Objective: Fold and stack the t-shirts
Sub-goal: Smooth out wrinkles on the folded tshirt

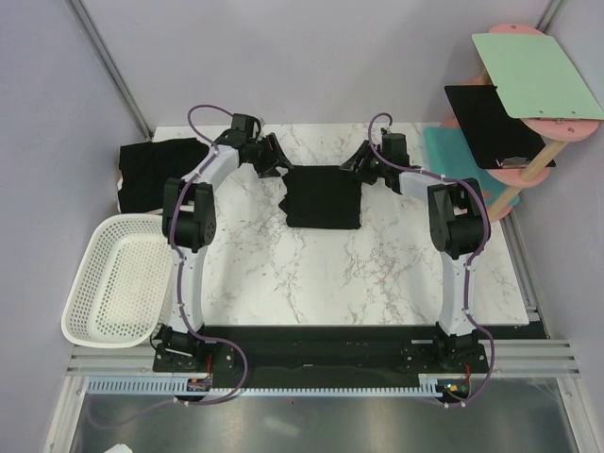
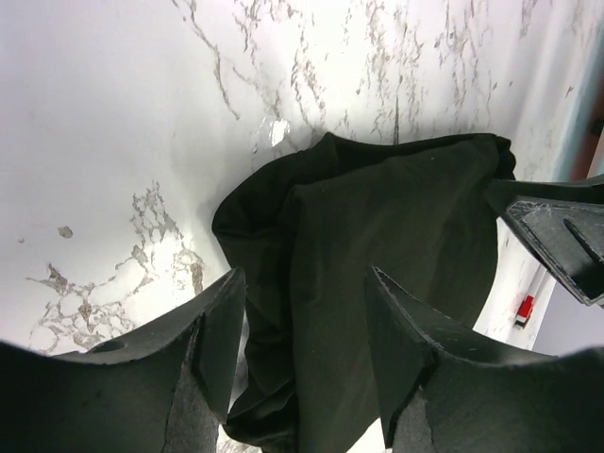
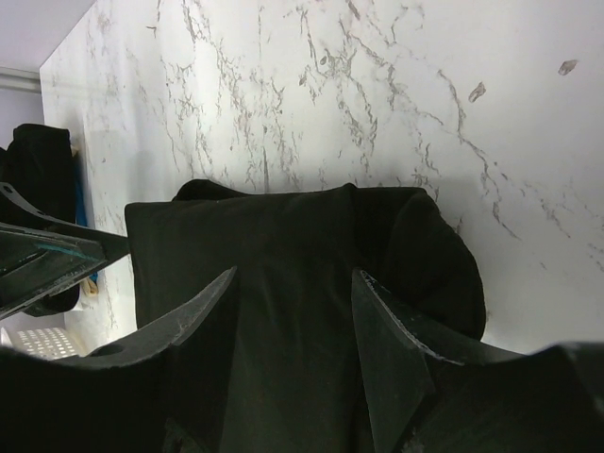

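Tabletop (image 1: 283, 283): white marble; it carries both shirts.
Basket (image 1: 113, 278): white and perforated, off the tabletop's left edge, with nothing visible in it.
Folded t-shirt (image 1: 156, 175): a black, flat, folded rectangle at the tabletop's far left corner. I cannot tell whether it is more than one garment.
Middle t-shirt (image 1: 324, 198): a black, compact rectangle lying flat at the tabletop's far middle, with a lumpy edge on one side.
Left claw (image 1: 276, 160): over the tabletop's far middle at the middle shirt's left edge, fingers spread, gripping nothing.
Right claw (image 1: 357, 160): over the same spot at the shirt's right edge, fingers spread, gripping nothing.
Done: one shirt looks folded.
Left: by my reading, the middle shirt needs finishing and stacking with the folded one, so the task is about half done.
Count: two t-shirts visible, one basket, two claws.
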